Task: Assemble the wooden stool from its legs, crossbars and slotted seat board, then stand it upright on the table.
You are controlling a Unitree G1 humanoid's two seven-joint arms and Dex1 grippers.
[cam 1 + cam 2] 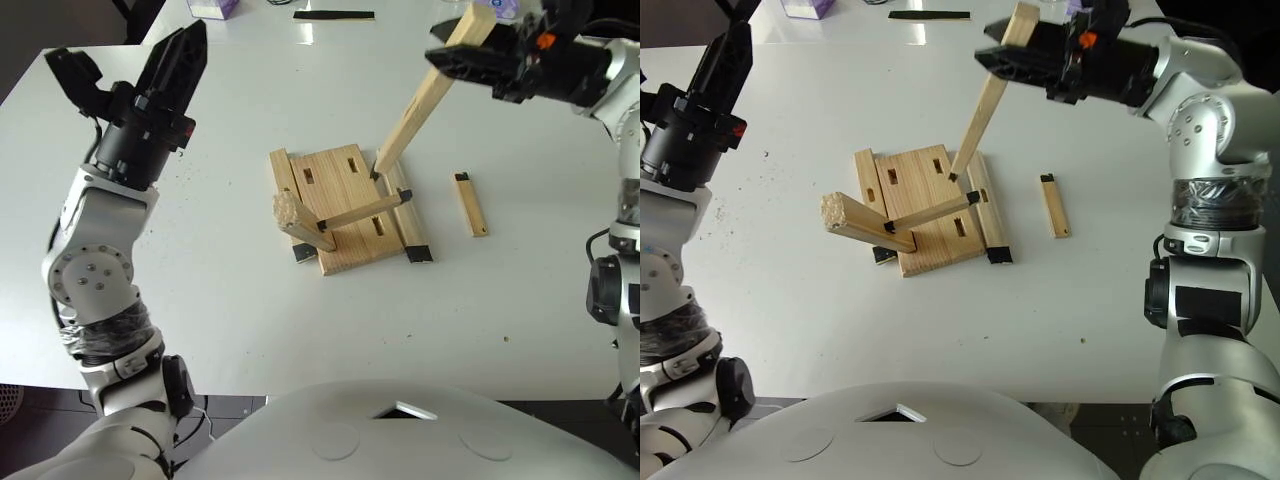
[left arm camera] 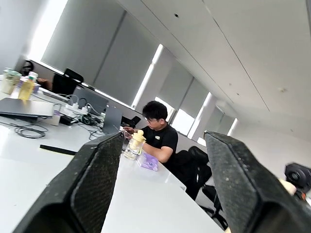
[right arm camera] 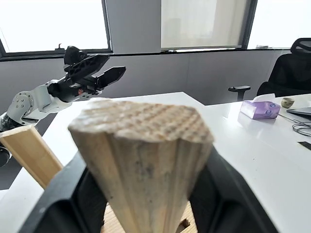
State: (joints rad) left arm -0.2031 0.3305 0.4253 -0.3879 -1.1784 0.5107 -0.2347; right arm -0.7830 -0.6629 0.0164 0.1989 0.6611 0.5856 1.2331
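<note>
The slotted seat board point(image 1: 345, 205) lies flat mid-table. My right gripper point(image 1: 462, 55) is shut on the upper end of a long wooden leg point(image 1: 425, 100), which slants down so its foot hovers above the board's right edge. In the right wrist view that leg's end point(image 3: 141, 160) sits between the pads. A second leg point(image 1: 300, 222) stands tilted at the board's near left, with a thin crossbar point(image 1: 365, 210) running from it toward the right. One loose crossbar point(image 1: 470, 203) lies right of the board. My left gripper point(image 1: 175, 60) is raised over the table's left, open and holding nothing.
Flat wooden pieces lie along the board's left side point(image 1: 283, 170) and right side point(image 1: 412, 228). A black strip point(image 1: 333, 15) and a purple tissue box point(image 1: 212, 8) sit at the far edge. Bare white tabletop point(image 1: 230, 320) spreads in front of the board.
</note>
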